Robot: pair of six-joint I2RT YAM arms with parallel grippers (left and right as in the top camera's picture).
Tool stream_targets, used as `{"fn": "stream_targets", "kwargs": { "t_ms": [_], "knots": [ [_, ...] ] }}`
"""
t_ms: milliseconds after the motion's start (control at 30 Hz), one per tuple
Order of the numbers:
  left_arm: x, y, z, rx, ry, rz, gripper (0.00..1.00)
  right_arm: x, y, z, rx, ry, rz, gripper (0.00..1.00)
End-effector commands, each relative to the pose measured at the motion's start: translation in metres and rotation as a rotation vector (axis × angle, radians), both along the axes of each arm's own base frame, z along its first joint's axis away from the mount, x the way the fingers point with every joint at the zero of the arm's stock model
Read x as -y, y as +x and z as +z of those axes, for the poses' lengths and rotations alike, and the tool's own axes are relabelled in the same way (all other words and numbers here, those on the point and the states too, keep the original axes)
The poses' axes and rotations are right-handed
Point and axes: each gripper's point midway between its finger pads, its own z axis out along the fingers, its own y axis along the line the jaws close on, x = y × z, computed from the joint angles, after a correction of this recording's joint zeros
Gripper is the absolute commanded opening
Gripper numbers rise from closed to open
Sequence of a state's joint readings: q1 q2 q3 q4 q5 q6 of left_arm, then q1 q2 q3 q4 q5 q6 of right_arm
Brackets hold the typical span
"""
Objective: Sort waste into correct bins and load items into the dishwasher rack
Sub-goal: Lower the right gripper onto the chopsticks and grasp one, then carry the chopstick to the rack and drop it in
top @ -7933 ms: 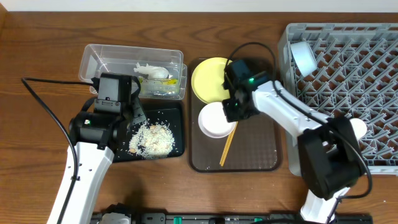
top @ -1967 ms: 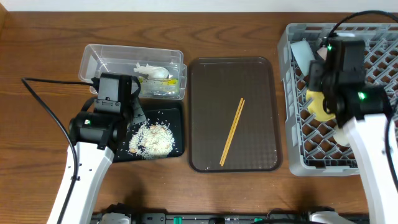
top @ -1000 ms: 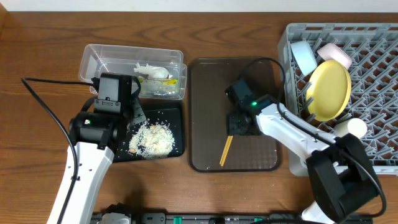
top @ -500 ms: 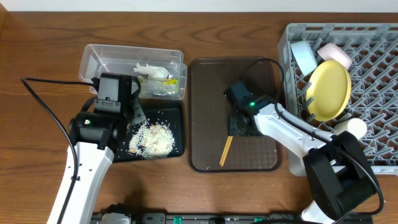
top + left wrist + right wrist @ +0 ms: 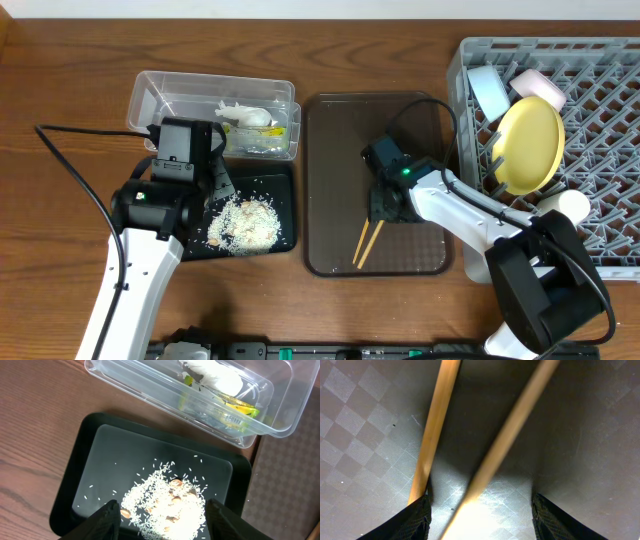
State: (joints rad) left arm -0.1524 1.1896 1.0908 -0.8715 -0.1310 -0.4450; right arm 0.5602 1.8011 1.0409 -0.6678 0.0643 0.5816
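The pair of wooden chopsticks [image 5: 364,242] lies slightly splayed on the brown serving tray [image 5: 340,130]. My right gripper [image 5: 383,208] stands open low over their upper ends. In the right wrist view one chopstick runs between the jaws, the other under the left finger [image 5: 415,520], neither clamped. My left gripper [image 5: 218,190] hangs open above the black tray [image 5: 282,183], which holds the rice [image 5: 245,225]. Wrapper scraps [image 5: 250,118] lie in the clear tub [image 5: 170,95]. The grey rack [image 5: 600,110] holds the yellow plate [image 5: 530,145], a light blue bowl [image 5: 488,90], a white bowl [image 5: 538,85] and a cup [image 5: 572,205].
The black tray, serving tray and rack sit side by side from left to right, with the tub behind the black tray. Bare wooden table [image 5: 60,100] lies to the left and along the front edge. The left wrist view shows the rice [image 5: 167,507] between its fingers and the tub [image 5: 150,385] beyond.
The right gripper has eased slightly lower and to the right over the chopsticks, which now lie spread apart rather than together. The left arm has not moved.
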Motion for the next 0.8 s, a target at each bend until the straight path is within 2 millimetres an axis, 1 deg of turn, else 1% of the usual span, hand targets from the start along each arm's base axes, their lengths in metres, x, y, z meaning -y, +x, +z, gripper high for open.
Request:
{"fn": "stream_targets", "kwargs": {
  "t_ms": [0,33,167,233,400,500,567,633,700,767],
  "knots": [
    [-0.003,0.0,0.0,-0.004,0.008,0.014,0.57,0.002,-0.004,-0.006,-0.011,-0.024,-0.009,0.58],
    [-0.003,0.0,0.0,-0.004,0.008,0.014,0.57,0.002,-0.005,-0.006,-0.012,-0.024,-0.009,0.53],
    [-0.003,0.0,0.0,-0.004,0.008,0.014,0.57,0.002,-0.006,-0.006,-0.02,-0.021,-0.009,0.28],
    [-0.003,0.0,0.0,-0.004,0.008,0.014,0.57,0.002,-0.007,-0.006,-0.022,-0.021,-0.017,0.18],
    [-0.003,0.0,0.0,-0.004,0.008,0.014,0.57,0.005,-0.006,-0.006,-0.025,-0.021,-0.044,0.01],
    [-0.003,0.0,0.0,-0.004,0.008,0.014,0.57,0.011,0.0,0.0,-0.01,-0.012,-0.067,0.01],
    [-0.003,0.0,0.0,-0.004,0.008,0.014,0.57,0.017,0.009,0.01,0.015,0.002,-0.062,0.01],
    [-0.003,0.0,0.0,-0.004,0.008,0.014,0.57,0.024,0.019,0.027,0.046,0.021,-0.035,0.01],
    [-0.003,0.0,0.0,-0.004,0.008,0.014,0.57,0.033,0.029,0.05,0.081,0.042,0.002,0.01],
    [-0.003,0.0,0.0,-0.004,0.008,0.013,0.57,0.046,0.036,0.076,0.119,0.046,0.026,0.01]
  ]
}}
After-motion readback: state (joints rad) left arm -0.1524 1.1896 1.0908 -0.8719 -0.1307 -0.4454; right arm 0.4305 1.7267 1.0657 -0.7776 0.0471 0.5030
